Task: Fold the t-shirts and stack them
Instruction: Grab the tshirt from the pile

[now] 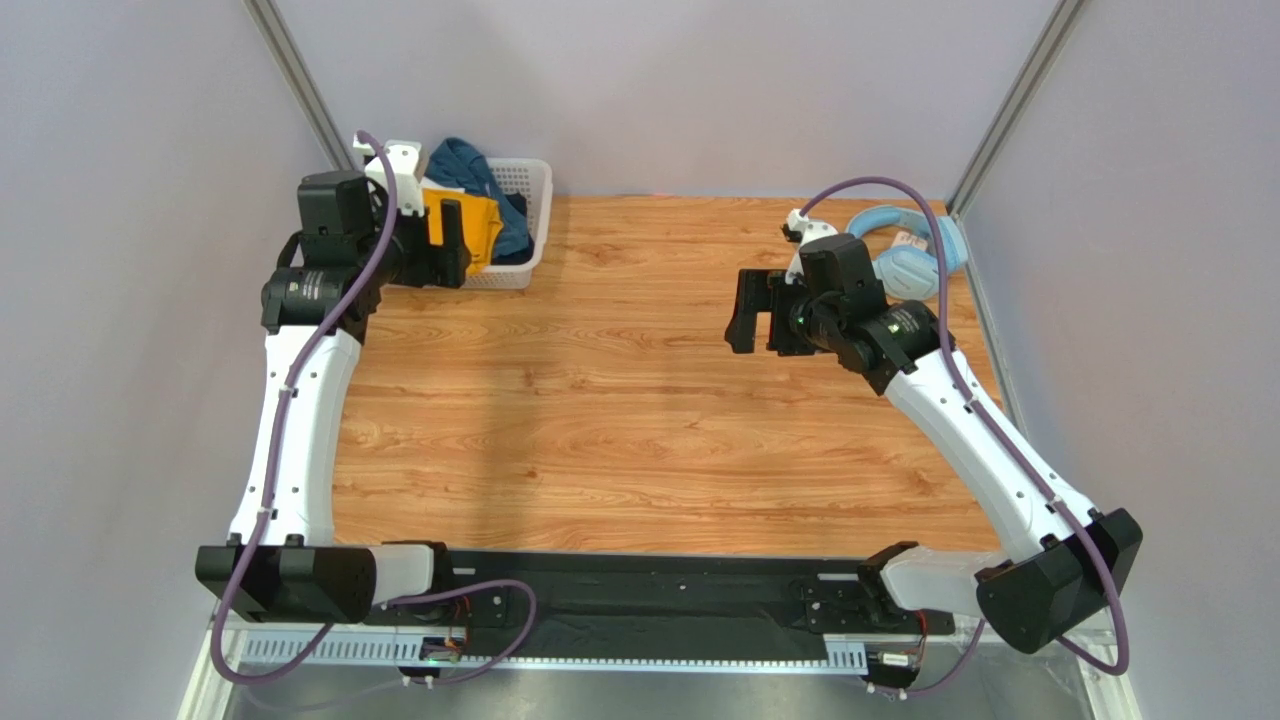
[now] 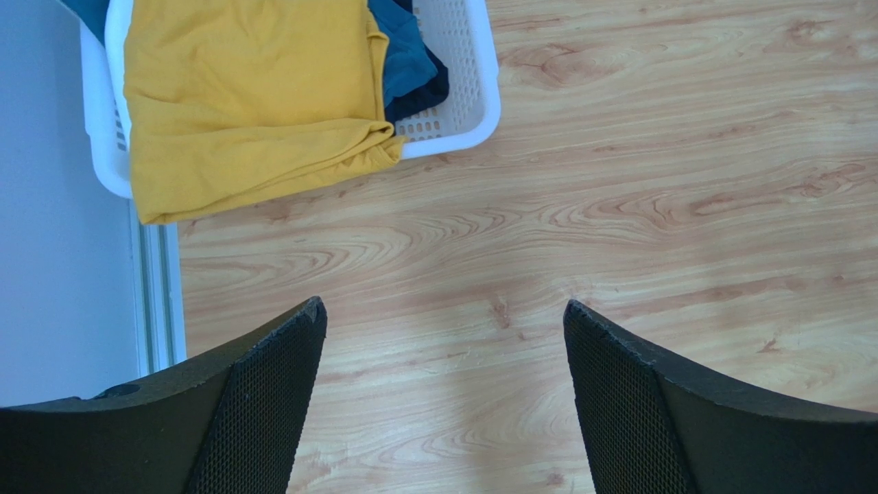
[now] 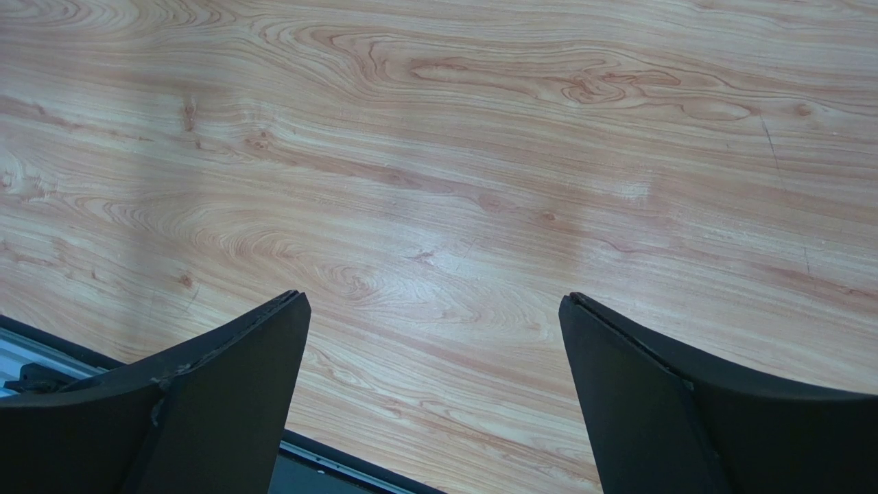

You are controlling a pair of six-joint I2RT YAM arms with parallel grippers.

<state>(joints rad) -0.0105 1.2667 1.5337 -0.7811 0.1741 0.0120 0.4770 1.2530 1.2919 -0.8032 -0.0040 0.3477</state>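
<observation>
A mustard-yellow t-shirt (image 1: 481,228) hangs over the near rim of the white lattice basket (image 1: 529,183) at the table's far left. In the left wrist view the yellow t-shirt (image 2: 247,93) drapes over the basket's rim (image 2: 469,108) onto the wood. A dark teal-blue garment (image 1: 469,162) lies in the basket behind it and also shows in the left wrist view (image 2: 407,57). A bit of white cloth is visible. My left gripper (image 1: 433,263) (image 2: 443,319) is open and empty, just in front of the yellow shirt. My right gripper (image 1: 762,333) (image 3: 433,309) is open and empty above bare wood at mid-right.
Light-blue headphones (image 1: 902,255) lie at the far right, behind my right arm. The wooden table (image 1: 601,405) ends at a dark rail in the right wrist view (image 3: 330,458). A grey wall and metal track (image 2: 155,298) border the left side.
</observation>
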